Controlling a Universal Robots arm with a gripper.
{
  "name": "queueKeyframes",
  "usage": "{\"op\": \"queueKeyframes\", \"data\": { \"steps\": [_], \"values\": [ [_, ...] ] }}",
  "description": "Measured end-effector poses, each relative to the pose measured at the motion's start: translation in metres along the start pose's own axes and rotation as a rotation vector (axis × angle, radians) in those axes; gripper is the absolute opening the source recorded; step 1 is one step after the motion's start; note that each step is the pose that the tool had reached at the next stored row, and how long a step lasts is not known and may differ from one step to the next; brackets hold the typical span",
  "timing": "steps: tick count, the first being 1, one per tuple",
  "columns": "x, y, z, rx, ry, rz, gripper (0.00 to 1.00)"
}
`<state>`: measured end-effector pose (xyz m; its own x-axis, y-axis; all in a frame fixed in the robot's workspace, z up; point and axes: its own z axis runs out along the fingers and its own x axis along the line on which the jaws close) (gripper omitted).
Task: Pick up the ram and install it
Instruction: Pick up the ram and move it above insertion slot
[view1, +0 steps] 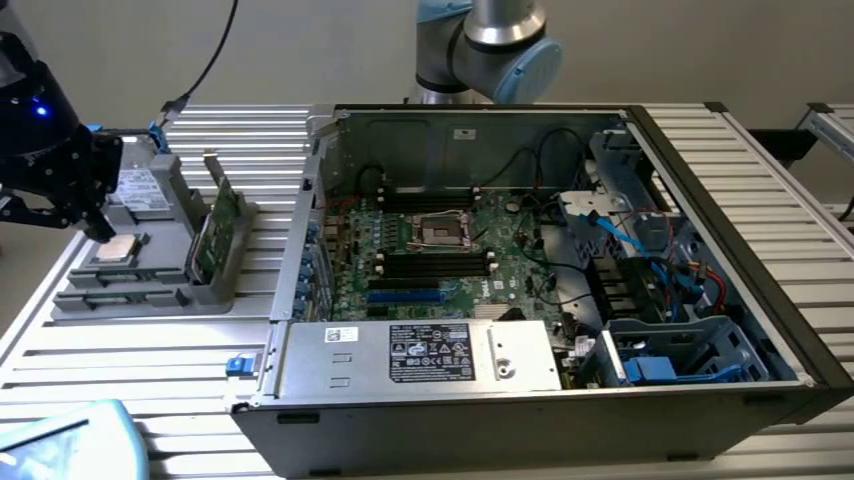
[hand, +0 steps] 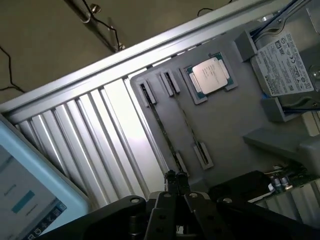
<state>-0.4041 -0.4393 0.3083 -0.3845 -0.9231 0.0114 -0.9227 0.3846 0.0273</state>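
Plain beige wall (view1: 307, 50) behind; ribbed aluminium table (view1: 134, 350); brown floor (hand: 45, 40), evenly lit.

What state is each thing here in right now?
computer case: open, side off
ram: on edge in grey tray, untouched
processor: flat in its tray pocket
green card: upright in tray
gripper: jaws shut, empty, above tray

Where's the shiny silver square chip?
The silver square chip lies on the grey plastic tray at the exterior view's left, beside the black claw.
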Motion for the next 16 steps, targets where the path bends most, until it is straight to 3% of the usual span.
{"op": "queueKeyframes", "data": {
  "steps": [16],
  "values": [
    [-0.0001,-0.0002,0.0056,0.0021,0.0052,-0.292,0.11]
  ]
}}
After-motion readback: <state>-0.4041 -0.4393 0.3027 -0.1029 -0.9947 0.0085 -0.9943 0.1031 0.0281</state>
